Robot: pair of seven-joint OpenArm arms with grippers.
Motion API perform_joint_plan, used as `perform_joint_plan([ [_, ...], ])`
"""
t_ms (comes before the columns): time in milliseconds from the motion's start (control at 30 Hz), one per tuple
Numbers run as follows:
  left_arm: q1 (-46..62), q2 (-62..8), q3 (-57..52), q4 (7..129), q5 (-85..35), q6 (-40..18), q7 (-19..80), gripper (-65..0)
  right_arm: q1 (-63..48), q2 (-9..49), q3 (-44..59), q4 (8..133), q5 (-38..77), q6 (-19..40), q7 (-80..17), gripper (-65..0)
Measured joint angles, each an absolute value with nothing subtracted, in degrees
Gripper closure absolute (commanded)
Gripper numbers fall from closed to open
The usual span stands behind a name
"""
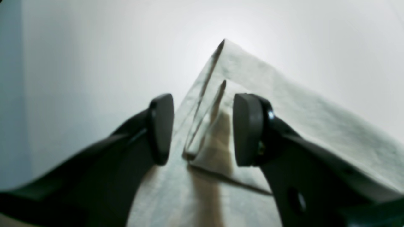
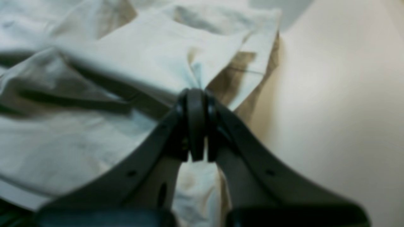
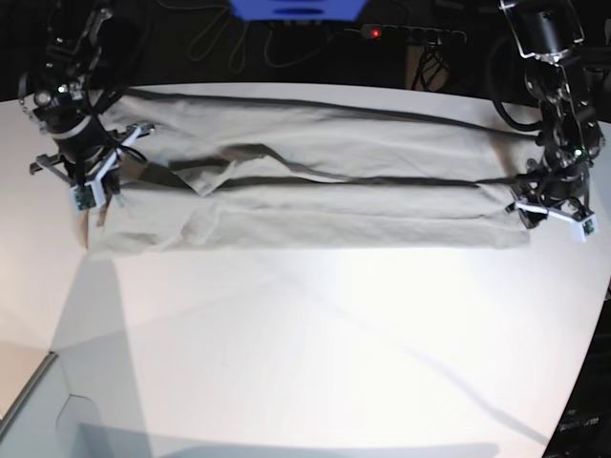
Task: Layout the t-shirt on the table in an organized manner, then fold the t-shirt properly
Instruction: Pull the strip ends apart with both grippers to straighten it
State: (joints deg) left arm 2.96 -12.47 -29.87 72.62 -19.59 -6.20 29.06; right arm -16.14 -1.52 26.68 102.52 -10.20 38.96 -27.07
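While one grey-beige cloth t-shirt (image 3: 325, 191) lies lengthwise side-to-side on the white worktop (image 3: 315, 343), the right pincer (image 2: 196, 124) pinches it and the left pincer (image 1: 203, 129) gapes.

The light grey-beige soft cloth t-shirt (image 3: 315, 191) lies stretched across the far half of the large smooth white tabletop (image 3: 315, 343), folded into a long band. The right gripper (image 3: 95, 196) sits at its left end in the base view, the left gripper (image 3: 552, 205) at its right end
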Motion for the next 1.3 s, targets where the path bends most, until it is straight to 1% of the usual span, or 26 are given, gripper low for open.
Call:
perform_joint_plan([
  [133,3.0,-12.4,-29.8,72.6,-19.6,-6.2,29.1,-29.5,-19.7,-3.5,26.0,106.0,-10.1,39.0,-27.1,0.0],
  [267,3.0,-12.4,-29.9,72.6,-19.6,-6.2,28.9,-29.6,-21.6,-3.5,26.1,108.1,-10.2,39.0,-27.2,0.0],
  [533,2.9,-12.4,-29.9,72.6,-19.6,-6.2,28.9,-29.7,-25.1,-3.5,26.1,108.1,-10.1,39.0,-27.1,0.0],
  [733,2.9,-12.4,-29.9,72.6,-19.6,-6.2,28.9,-29.7,-24.3,-3.5,26.1,101.1,-10.0,38.9,-26.2,0.0],
  [833,2.9,-12.4,-29.9,72.6,-19.6,-6.2,29.1,-29.8,-21.8,-3.4,26.3,96.7,-10.3,39.0,-26.6,0.0],
  [1033,2.9,-12.5,-29.9,73.1,-19.6,-6.2,29.3,-29.9,-19.7,-1.7,26.2,92.2,-10.2,38.9,-26.5,0.0],
  [1100,2.9,-12.5,-29.9,73.1,-19.6,-6.2,29.3,-29.9,-19.7,-1.7,26.1,92.0,-10.2,39.0,-27.0,-3.1],
  [1167,3.0,-12.5,-29.9,73.1,-19.6,-6.2,29.3,-30.3,-19.7,-1.4,26.1,92.3,-10.2,38.9,-26.3,-9.2],
  [1233,3.0,-12.5,-29.9,73.1,-19.6,-6.2,29.3,-33.9,-19.7,-1.0,26.1,92.9,-10.2,39.0,-26.4,-15.7],
  [1300,3.0,-12.5,-29.8,73.4,-19.6,-6.2,29.4,-39.5,-20.0,-0.4,26.3,94.0,-10.2,39.0,-26.5,-21.3],
])
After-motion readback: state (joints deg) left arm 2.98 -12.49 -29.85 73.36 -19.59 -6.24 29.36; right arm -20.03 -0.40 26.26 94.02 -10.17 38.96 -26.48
